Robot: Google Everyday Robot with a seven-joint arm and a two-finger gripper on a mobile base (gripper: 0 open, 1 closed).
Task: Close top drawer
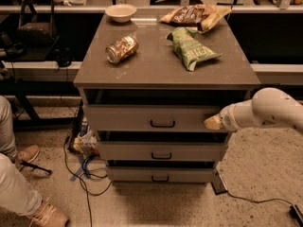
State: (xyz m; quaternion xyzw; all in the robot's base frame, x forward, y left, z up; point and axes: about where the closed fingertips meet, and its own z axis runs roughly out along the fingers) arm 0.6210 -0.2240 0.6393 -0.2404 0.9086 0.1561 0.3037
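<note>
The top drawer (142, 118) is the uppermost of three in a grey-brown cabinet. Its flat front has a small black handle (162, 124) at the centre. It stands well out, with a dark gap under the cabinet top. My gripper (213, 122) comes in from the right on a white arm (270, 112). Its yellowish tip rests against the right end of the drawer front.
On the cabinet top (156, 65) lie a can (121, 49) on its side, a green chip bag (190, 48), a brown snack bag (196, 14) and a white bowl (120, 12). Two lower drawers (161, 151) sit below. A person's legs (19, 183) are at left; cables (85, 174) lie on the floor.
</note>
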